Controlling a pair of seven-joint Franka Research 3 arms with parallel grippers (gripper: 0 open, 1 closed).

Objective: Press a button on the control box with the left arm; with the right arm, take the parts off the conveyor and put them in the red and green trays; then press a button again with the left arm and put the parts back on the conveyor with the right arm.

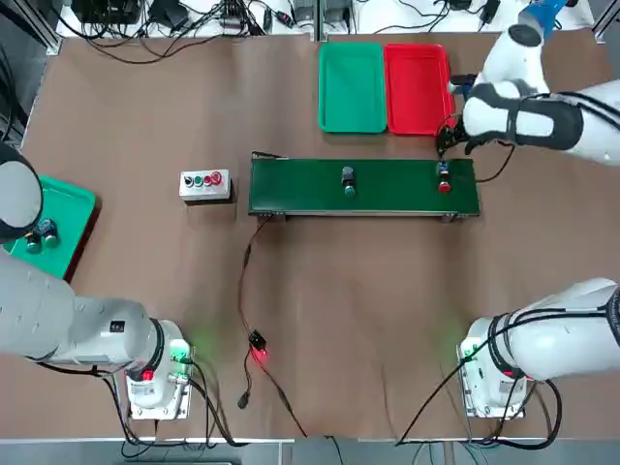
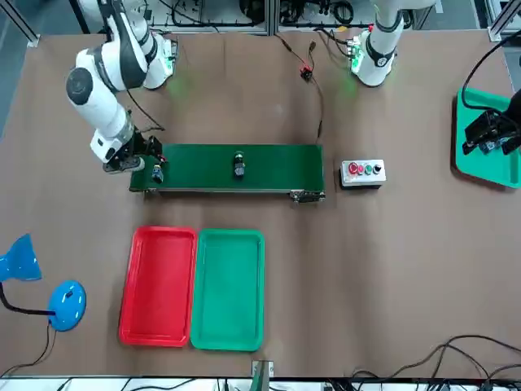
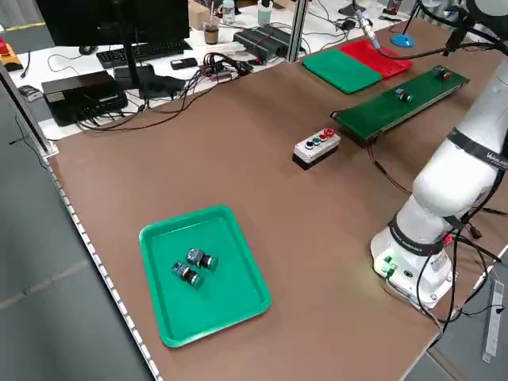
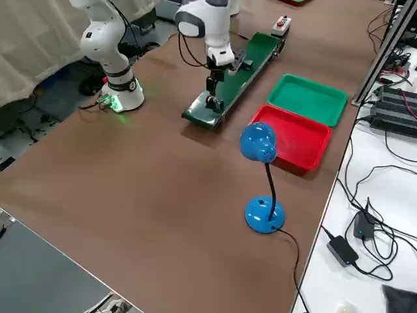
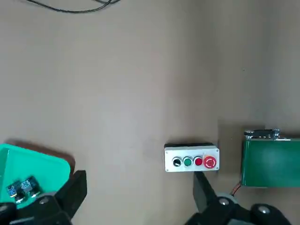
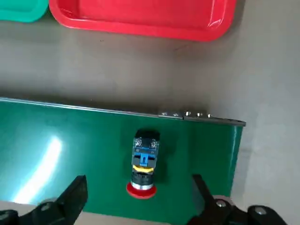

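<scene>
I read the task as early in its sorting stage. Two parts sit on the conveyor (image 1: 363,186): a red-capped part (image 1: 444,180) near its end closest to the trays, and a green-capped part (image 1: 349,181) near its middle. The red tray (image 1: 418,89) and green tray (image 1: 353,87), just beyond the conveyor, hold nothing. Left to do: both picks and placements, the second button press, and both returns.

My right end effector (image 6: 136,201) hangs over the red-capped part, fingers spread wide on either side of it, grasping nothing. My left end effector (image 5: 138,199) is released too and sits well away from the conveyor, beyond the control box (image 1: 205,184).

The left side view shows clearly a third tray (image 3: 205,274) far from the conveyor, holding two more parts (image 3: 192,266). The right wrist view shows the part's blue body.
</scene>
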